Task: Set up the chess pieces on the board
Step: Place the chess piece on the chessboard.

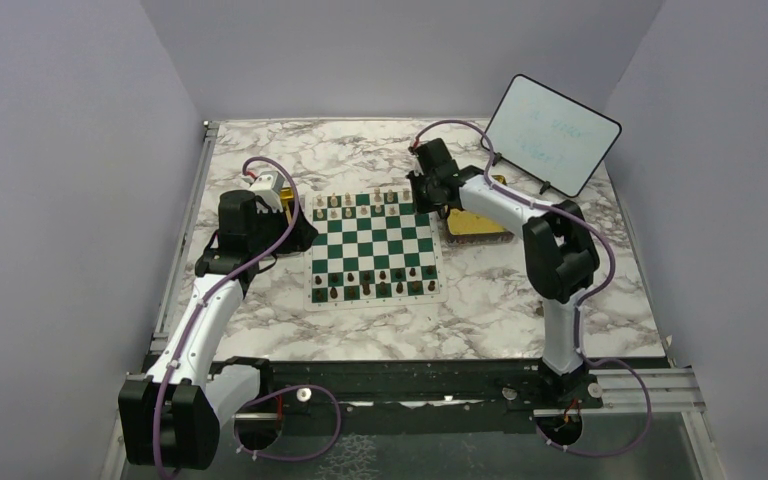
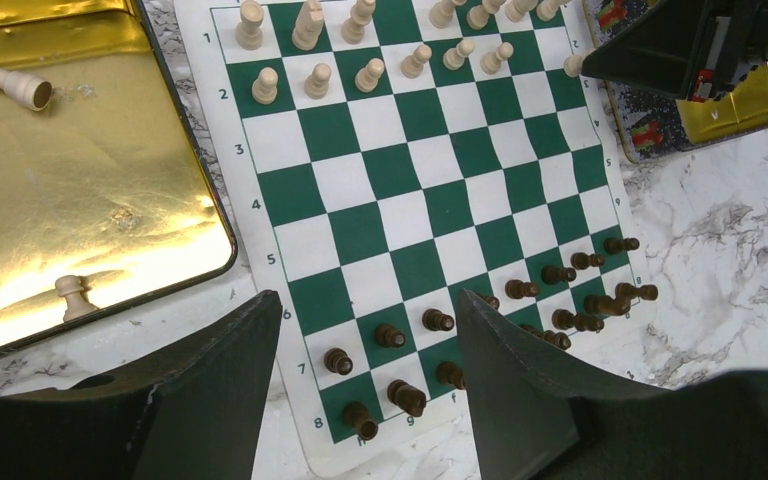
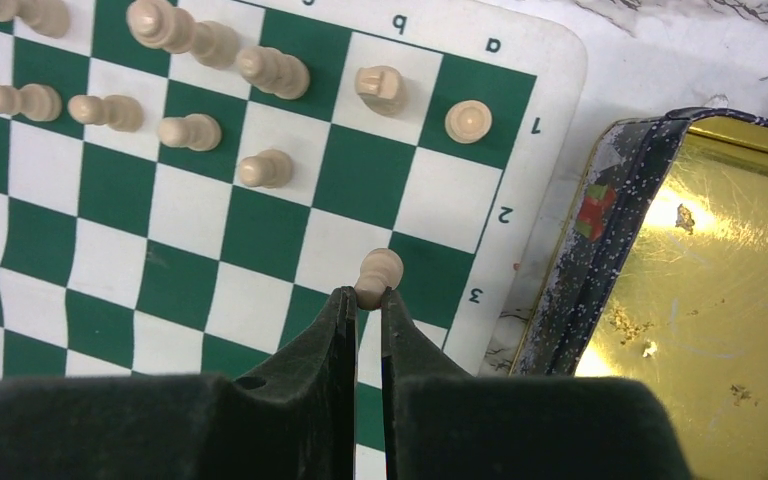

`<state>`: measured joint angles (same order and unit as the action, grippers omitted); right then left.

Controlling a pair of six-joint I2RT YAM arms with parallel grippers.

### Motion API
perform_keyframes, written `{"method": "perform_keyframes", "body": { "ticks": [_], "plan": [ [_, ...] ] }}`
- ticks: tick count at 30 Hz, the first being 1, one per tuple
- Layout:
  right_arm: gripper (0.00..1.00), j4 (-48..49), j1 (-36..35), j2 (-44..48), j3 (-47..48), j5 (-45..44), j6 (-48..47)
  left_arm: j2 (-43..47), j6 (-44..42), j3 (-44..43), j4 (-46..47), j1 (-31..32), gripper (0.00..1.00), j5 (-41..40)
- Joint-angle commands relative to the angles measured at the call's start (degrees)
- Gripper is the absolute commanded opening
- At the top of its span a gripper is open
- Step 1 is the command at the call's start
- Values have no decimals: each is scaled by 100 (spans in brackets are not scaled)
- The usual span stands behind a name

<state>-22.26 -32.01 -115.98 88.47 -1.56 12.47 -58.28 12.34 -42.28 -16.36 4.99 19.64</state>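
While the board (image 1: 373,245) lies mid-frame in the top view, we see our left gripper (image 2: 365,300) spread open at its wrist view's bottom, and our right gripper (image 3: 365,302) clamps 1 cream pawn (image 3: 379,272) at wrist-frame centre.

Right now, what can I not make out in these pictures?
- Right wrist view: the head of the cream pawn is partly hidden between the fingers of the right gripper.
- Left wrist view: a finger of the left gripper covers part of the dark pieces on the board.
- Top view: piece kinds are too small to tell; the whiteboard writing is blurred.
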Motion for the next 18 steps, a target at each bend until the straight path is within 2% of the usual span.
{"method": "perform_keyframes", "body": {
  "ticks": [1,18],
  "plan": [
    [14,-310,133,-234,302,129,26,125,-100,-17,55,19,66,-75],
    [14,-412,294,-608,645,130,46,125,-100,-17,54,19,66,-83]
  ]
}}
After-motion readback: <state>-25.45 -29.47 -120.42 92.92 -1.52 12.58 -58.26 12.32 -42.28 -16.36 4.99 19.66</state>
